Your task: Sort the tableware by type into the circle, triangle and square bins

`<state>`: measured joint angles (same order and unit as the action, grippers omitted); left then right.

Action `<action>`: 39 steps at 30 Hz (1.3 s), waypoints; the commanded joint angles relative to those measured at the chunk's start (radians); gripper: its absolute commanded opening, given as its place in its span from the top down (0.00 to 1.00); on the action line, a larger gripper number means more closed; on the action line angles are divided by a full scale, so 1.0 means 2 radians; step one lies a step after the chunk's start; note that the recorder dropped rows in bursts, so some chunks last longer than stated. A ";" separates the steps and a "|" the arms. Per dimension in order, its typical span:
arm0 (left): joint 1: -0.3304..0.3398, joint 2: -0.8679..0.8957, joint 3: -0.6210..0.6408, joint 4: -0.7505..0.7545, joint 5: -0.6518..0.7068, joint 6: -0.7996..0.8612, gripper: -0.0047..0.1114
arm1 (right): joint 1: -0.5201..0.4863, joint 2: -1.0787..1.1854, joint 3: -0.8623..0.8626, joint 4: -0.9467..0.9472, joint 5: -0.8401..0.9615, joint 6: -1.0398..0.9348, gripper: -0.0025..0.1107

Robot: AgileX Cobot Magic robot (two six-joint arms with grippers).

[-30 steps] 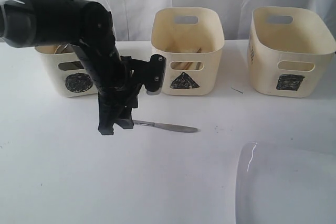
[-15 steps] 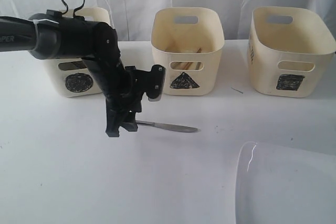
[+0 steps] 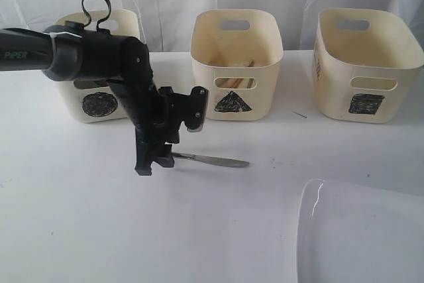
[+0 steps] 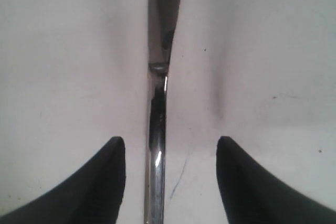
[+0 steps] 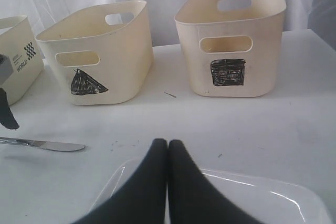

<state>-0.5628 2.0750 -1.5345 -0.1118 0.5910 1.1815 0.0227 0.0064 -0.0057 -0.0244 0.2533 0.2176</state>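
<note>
White tabletop (image 3: 66, 230) carries a steel knife (image 3: 213, 160), lying flat just in front of the triangle bin (image 3: 236, 71), one end running between the fingers of my left gripper (image 3: 151, 162). Those jaws stand wide on either side of it, gripping nothing, set astride so that closing should pinch the thin steel. My right gripper (image 5: 167, 145) is pressed shut and empty, parked over the large white square plate (image 5: 220, 192). Circle bin (image 3: 99, 97) and square bin (image 3: 366, 71) end the row behind.

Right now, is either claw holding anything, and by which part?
Nothing is held. The left claw stands open astride the knife, which lies on the table, near its handle end; the right claw is shut, empty.
</note>
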 commanded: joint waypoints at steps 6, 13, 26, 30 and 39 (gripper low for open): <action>0.002 0.017 -0.001 -0.007 -0.013 0.002 0.47 | -0.002 -0.003 0.003 -0.001 -0.004 0.001 0.98; 0.002 0.033 -0.001 -0.011 -0.013 0.002 0.47 | -0.002 -0.003 0.003 -0.001 -0.004 0.001 0.98; 0.002 0.040 -0.001 -0.050 0.022 0.001 0.47 | -0.002 -0.003 0.003 -0.001 -0.004 0.001 0.98; 0.002 0.041 -0.001 -0.062 0.027 0.001 0.47 | -0.002 -0.003 0.003 -0.001 -0.004 0.004 0.98; 0.002 0.041 -0.001 -0.057 0.028 0.001 0.47 | -0.002 -0.003 0.003 -0.001 -0.004 0.016 0.98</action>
<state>-0.5553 2.1247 -1.5543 -0.2284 0.5946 1.1854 0.0227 0.0064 -0.0057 -0.0244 0.2533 0.2425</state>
